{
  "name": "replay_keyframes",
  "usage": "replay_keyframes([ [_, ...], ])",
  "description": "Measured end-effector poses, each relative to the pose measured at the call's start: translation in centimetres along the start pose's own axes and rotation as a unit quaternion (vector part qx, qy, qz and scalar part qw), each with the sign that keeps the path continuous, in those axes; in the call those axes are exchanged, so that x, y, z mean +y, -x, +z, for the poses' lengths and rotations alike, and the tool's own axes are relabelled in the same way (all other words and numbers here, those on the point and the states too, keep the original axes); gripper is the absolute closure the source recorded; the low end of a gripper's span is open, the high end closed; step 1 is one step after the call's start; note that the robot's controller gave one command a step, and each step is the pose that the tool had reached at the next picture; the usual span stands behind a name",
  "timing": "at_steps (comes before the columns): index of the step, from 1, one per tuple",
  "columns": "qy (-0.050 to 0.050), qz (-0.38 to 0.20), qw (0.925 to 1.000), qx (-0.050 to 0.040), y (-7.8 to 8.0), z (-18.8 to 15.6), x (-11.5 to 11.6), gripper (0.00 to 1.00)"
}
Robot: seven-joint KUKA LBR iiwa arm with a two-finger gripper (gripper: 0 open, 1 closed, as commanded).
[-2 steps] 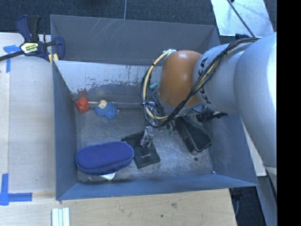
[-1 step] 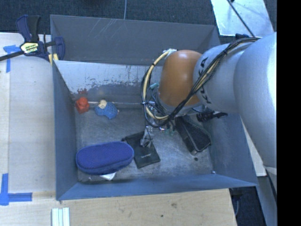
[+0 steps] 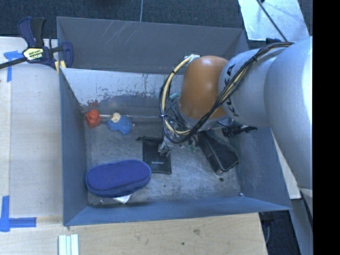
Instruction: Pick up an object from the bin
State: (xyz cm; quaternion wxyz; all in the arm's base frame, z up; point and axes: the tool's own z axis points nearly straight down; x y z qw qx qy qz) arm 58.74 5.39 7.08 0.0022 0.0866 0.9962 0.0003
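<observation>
Arm (image 3: 276, 89) is angled in from right, wrist pitched down under orange cover (image 3: 204, 86), cables (image 3: 170, 84) looped alongside. Tool (image 3: 166, 145) is held low over black flat piece (image 3: 158, 159), just right of blue oval pouch (image 3: 118, 175). Tool's grip state cannot be told.

**Entry 1: arm housing (image 3: 276, 94), silver.** Dark block lettering (image 3: 234, 102) on the casing, just beside the orange cover (image 3: 204, 86). Black cables (image 3: 260, 52) cross it, and only broken strokes show between them. No whole word can be read.

**Entry 2: bin (image 3: 154, 41), grey metal.** The walls are scratched and scuffed and carry no legible mark, number or sign.

**Entry 3: blue pouch (image 3: 118, 177), near front left corner of bin floor.** No print can be read on the face that shows.

**Entry 4: small loose things at the back left of the bin floor, orange piece (image 3: 93, 118) and blue piece (image 3: 122, 124).** Too small to tell any marking.

**Legible text overall:** none.
</observation>
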Motion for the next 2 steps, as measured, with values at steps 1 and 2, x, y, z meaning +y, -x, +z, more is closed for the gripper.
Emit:
replay_keyframes([
  [1, 0.0, 0.0, 1.0, 0.0001, 0.2, -2.5, 0.0, 1.0],
  [2, 0.0, 0.001, 1.0, -0.0018, 0.4, -7.4, -0.1, 1.0],
])
